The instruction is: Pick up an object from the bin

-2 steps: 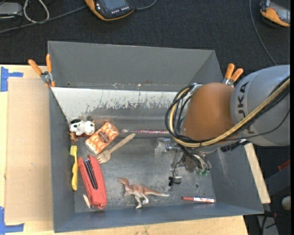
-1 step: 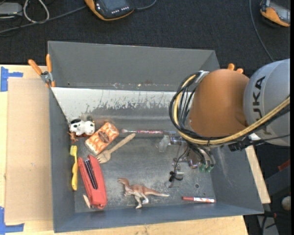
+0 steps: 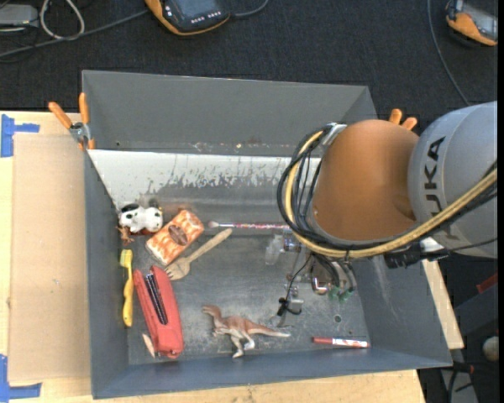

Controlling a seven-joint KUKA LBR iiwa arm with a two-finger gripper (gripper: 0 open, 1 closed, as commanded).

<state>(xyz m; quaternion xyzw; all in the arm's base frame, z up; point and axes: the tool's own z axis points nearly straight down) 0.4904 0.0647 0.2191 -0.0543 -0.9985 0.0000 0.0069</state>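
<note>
From the camera view, the arm comes in from the right, its orange wrist cover (image 3: pixel 361 183) ringed by looped cables and hanging over the right half of the grey bin (image 3: pixel 227 124). The hand (image 3: pixel 287 302) sits below the cover, low over a bare patch of the bin floor a little right of centre. Whether it is wide or narrow cannot be told, because the cables and wrist parts crowd around it, and nothing can be seen held in it.

The nearest thing is a small brown dinosaur figure (image 3: pixel 244 330) lying on its side near the front wall. It is just beside the hand, below and to its left, with its tail pointing towards the hand. No contact between the two can be made out. A red and white pen (image 3: pixel 341 342) lies flat by the front wall, near the hand on its lower right.

The other things lie well apart along the left side:
- a red case (image 3: pixel 161 316) with a dark strip down it
- a yellow stick (image 3: pixel 126 288) against the left wall
- a wooden fork (image 3: pixel 197 254) lying slantwise
- an orange packet (image 3: pixel 175 235)
- a black and white toy animal (image 3: pixel 141 218) in the far left corner

A thin pinkish rod (image 3: pixel 244 225) lies along the foot of the back wall.
</note>
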